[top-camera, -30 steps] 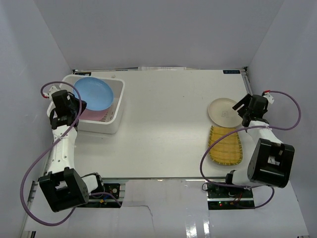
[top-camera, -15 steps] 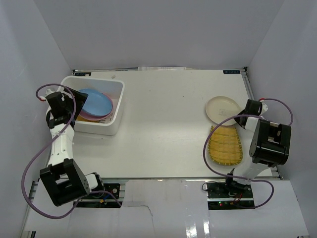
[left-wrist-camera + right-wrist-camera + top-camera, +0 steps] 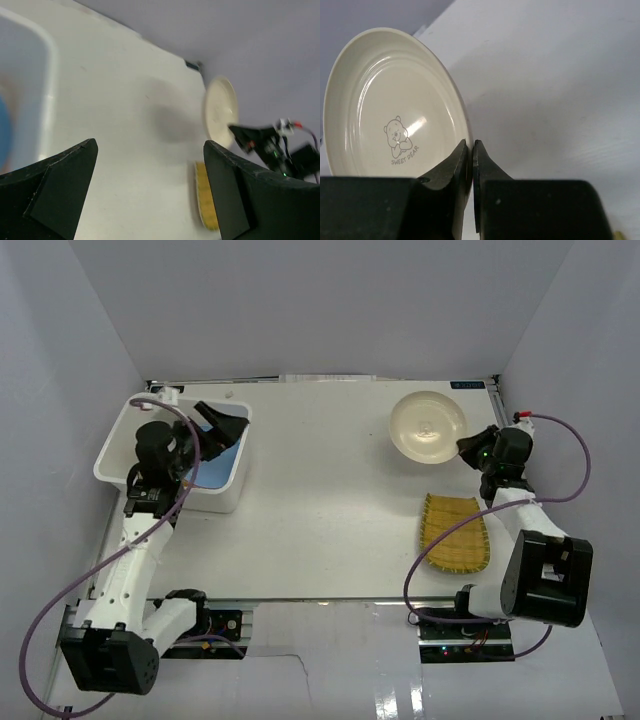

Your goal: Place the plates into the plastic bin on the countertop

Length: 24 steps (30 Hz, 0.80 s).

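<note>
Top external view showed the woven plate [image 3: 455, 532] flat on the countertop [image 3: 330, 510], nearest the bases. Beyond, the right gripper [image 3: 470, 448] pinched the cream plate [image 3: 428, 425] by its rim, holding it tilted clear, probably for carrying, while the left gripper [image 3: 150, 145] hung spread over the bin [image 3: 210, 497].

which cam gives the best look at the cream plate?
Right wrist: the cream plate fills much of the frame's left half, bear print readable, right jaws shut on its rim. Top external shows it small, toward the far right of the countertop, detail lost. Left wrist catches it distant and blurred.
</note>
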Each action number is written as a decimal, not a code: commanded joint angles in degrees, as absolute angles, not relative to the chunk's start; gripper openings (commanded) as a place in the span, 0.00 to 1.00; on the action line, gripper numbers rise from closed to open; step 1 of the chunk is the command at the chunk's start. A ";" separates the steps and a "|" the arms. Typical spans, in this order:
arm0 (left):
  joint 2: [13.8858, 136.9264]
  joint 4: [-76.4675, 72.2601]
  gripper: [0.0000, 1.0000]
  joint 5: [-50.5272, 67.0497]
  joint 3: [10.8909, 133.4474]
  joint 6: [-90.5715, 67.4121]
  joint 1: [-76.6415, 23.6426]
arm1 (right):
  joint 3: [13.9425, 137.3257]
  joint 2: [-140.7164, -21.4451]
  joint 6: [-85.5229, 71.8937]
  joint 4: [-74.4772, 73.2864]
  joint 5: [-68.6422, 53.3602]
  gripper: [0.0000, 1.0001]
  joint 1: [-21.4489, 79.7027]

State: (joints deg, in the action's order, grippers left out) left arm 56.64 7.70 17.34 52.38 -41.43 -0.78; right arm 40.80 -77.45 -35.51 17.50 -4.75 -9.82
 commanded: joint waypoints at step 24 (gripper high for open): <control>70.93 13.34 0.19 6.01 62.75 -29.19 -28.13 | 46.14 -69.17 -30.86 12.33 -18.30 0.79 17.58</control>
